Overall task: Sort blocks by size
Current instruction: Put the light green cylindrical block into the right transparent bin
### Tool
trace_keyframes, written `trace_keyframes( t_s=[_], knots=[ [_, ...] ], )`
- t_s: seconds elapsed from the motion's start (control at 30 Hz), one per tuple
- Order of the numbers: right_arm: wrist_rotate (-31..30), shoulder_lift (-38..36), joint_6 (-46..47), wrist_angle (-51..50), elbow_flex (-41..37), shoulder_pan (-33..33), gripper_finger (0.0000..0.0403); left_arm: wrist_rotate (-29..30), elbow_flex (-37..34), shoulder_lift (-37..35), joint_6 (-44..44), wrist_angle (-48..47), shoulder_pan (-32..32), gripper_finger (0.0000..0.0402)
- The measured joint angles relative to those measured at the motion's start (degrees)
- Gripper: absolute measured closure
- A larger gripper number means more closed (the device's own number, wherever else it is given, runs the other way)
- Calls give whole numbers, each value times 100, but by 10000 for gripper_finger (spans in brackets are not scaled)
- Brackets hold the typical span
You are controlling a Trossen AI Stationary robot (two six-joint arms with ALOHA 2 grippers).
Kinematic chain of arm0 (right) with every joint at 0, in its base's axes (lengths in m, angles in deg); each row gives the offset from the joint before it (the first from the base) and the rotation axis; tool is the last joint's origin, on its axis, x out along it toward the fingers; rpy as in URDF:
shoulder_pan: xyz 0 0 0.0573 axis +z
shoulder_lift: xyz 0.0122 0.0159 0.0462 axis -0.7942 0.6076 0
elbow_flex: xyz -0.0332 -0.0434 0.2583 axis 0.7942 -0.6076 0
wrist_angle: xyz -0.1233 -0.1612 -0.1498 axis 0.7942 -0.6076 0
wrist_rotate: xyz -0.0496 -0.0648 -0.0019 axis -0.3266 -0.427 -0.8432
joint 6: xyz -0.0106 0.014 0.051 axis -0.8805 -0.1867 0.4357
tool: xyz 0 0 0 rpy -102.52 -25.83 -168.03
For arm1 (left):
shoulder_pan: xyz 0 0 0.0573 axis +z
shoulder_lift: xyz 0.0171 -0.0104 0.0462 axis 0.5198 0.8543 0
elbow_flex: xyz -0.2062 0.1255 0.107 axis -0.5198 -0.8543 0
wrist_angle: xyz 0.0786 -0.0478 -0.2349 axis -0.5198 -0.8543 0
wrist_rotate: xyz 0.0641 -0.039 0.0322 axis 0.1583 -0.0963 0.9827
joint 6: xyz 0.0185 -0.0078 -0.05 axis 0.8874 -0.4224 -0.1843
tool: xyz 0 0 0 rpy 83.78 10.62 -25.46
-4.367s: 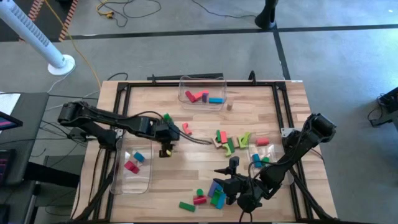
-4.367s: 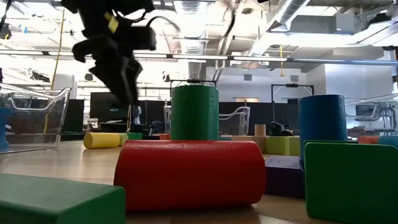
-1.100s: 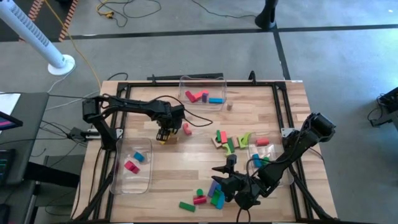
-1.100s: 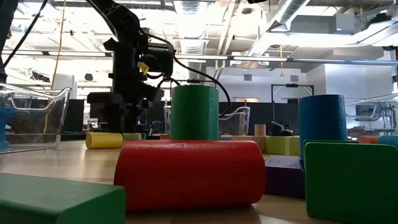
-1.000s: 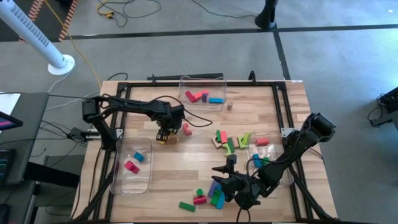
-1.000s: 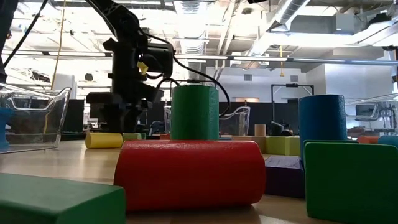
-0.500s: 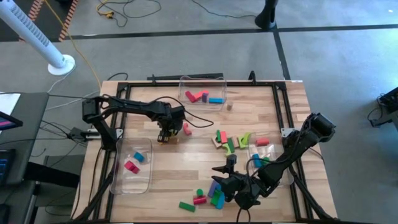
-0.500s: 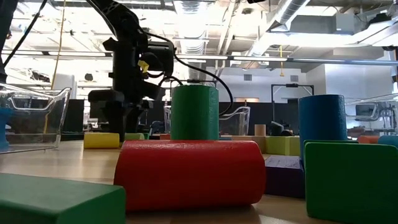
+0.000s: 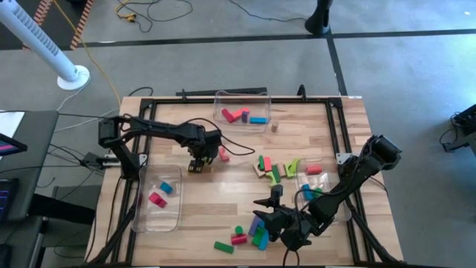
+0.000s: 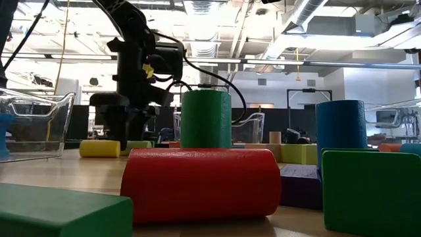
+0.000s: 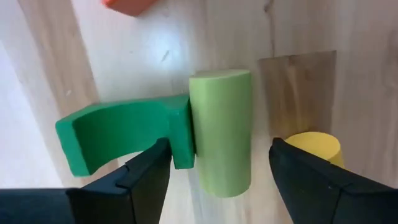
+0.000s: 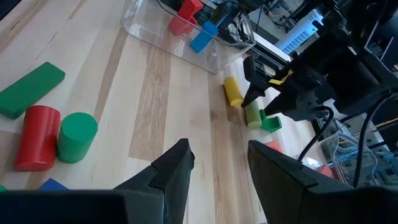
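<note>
Three clear bins (image 9: 242,112) are counted on the counter (image 9: 223,201). Beneath the left gripper (image 11: 214,177), three blocks (light-green cylinder (image 11: 221,134), green arch (image 11: 121,134), yellow cylinder (image 11: 314,146)) are shown by its wrist view; its jaws are spread, gripping nothing. At six o'clock, the right gripper (image 12: 214,168) hangs open, empty.

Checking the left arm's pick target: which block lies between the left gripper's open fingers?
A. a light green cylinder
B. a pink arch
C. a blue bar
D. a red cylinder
A: in the left wrist view the light green cylinder lies between the two dark fingers of the left gripper, with a green arch against its side.
</note>
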Motion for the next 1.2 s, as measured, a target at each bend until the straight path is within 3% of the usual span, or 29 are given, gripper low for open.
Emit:
trace_keyframes(
  t_s=[0.17,0.37,1.2],
  knots=[
    [1,0,2,2,0,0,212,45,0,0,-14,-26,-213,143],
    [1,0,2,8,0,0,212,841,0,0,199,23,-320,141],
    [3,0,44,8,0,0,212,1108,0,0,-1,-17,-366,120]
  ],
)
